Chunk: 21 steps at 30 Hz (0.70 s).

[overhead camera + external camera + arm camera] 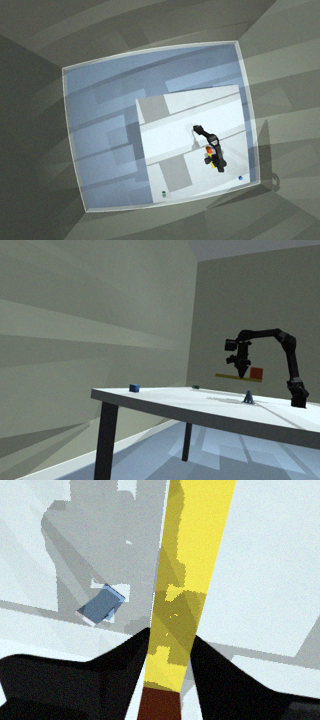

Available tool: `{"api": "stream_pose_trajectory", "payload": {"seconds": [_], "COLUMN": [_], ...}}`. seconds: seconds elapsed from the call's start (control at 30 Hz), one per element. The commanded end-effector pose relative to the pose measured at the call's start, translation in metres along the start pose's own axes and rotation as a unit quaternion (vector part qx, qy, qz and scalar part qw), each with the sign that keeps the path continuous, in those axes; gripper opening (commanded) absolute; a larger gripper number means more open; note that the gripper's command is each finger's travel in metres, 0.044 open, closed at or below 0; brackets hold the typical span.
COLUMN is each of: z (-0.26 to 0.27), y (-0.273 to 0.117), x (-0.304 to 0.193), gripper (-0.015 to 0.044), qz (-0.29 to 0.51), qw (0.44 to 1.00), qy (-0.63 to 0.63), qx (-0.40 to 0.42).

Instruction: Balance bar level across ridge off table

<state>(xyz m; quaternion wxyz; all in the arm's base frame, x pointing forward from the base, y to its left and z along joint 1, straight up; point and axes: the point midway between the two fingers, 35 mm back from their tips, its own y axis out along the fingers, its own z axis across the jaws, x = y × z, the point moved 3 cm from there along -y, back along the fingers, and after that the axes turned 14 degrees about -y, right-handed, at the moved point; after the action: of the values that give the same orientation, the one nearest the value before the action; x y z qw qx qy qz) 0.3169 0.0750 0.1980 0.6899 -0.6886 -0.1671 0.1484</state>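
Note:
A yellow bar (213,165) (225,376) (200,540) with an orange-red block (209,149) (256,373) (159,705) at one end hangs in the air, well above the table. My gripper (241,377) (170,635) is shut on the bar, between its middle and the block. In the exterior view the bar slopes slightly down toward the block end. The blue-grey ridge (248,398) (101,606) stands on the table, lower than the bar. In the wrist view it lies left of the bar, not under it. In the top view the arm mostly hides the ridge.
A blue cube (240,177) (134,388) sits near a table corner. A small green block (163,194) (195,386) lies near another edge. The arm's base (197,128) (298,401) stands on the white table (165,139) (180,400). Shadows of the arm cross the tabletop.

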Motion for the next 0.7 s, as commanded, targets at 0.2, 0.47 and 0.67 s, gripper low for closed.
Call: {"api": "stream_pose_trajectory", "payload": {"seconds": [0.2,0.47,0.67], "z": [0.015,0.029,0.04], "y": [-0.002,-0.002,-0.002], "x": [0.006,0.011,0.014], "gripper": [0.0,0.0,0.0], "qz": [-0.002,-0.003,-0.003], "qw": [0.981,0.937,0.889], "qy": [-0.195,-0.348,-0.458], "qx": [-0.001,-0.001,-0.001]}}
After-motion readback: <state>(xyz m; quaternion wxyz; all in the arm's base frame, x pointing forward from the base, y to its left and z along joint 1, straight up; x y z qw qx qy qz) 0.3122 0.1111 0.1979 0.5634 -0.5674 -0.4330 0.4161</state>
